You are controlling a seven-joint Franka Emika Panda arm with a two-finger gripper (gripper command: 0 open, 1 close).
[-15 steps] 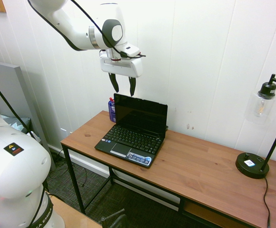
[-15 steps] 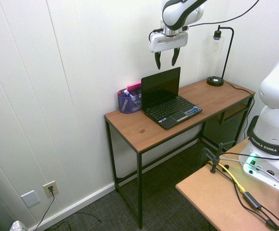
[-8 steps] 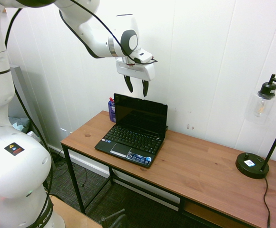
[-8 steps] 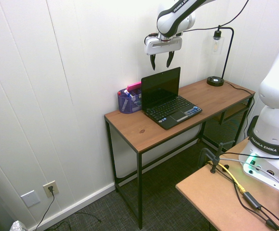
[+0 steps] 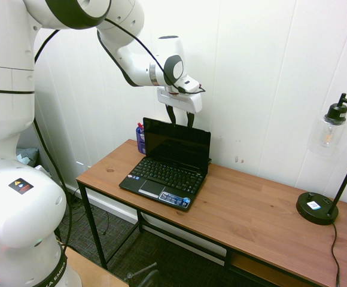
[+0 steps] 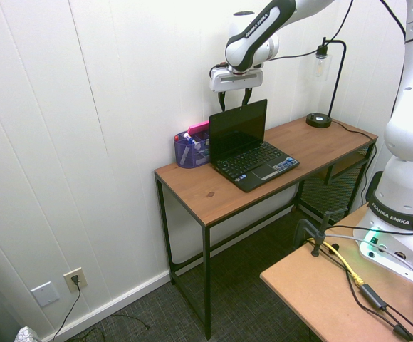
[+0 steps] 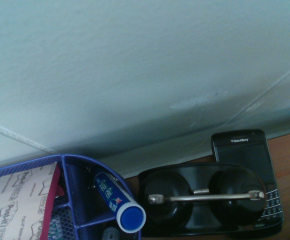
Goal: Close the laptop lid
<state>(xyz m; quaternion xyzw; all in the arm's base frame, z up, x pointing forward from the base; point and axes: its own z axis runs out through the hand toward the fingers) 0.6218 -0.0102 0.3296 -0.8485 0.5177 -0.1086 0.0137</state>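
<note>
A small black netbook stands open on the wooden desk (image 5: 251,209), its keyboard (image 5: 164,174) facing the room. The laptop lid (image 5: 176,145) (image 6: 238,128) is upright with a dark, glossy screen. My gripper (image 5: 180,118) (image 6: 234,101) hangs open just above and behind the lid's top edge, between the lid and the white wall. Its fingertips dip to about the height of that edge, and I cannot tell whether they touch it. Nothing sits between the fingers. The wrist view looks down behind the laptop and does not show the lid.
A blue mesh organizer (image 6: 191,148) (image 7: 70,200) with a sticky-note pad and a marker (image 7: 119,202) stands beside the laptop by the wall. Behind the laptop lie a black phone (image 7: 245,160) and a black holder (image 7: 200,205). A black desk lamp (image 5: 320,206) stands at the desk's far end.
The gripper has moved toward the wall and down, from above the laptop's front to just behind the lid's top edge. It stayed open. The lid has not moved.
</note>
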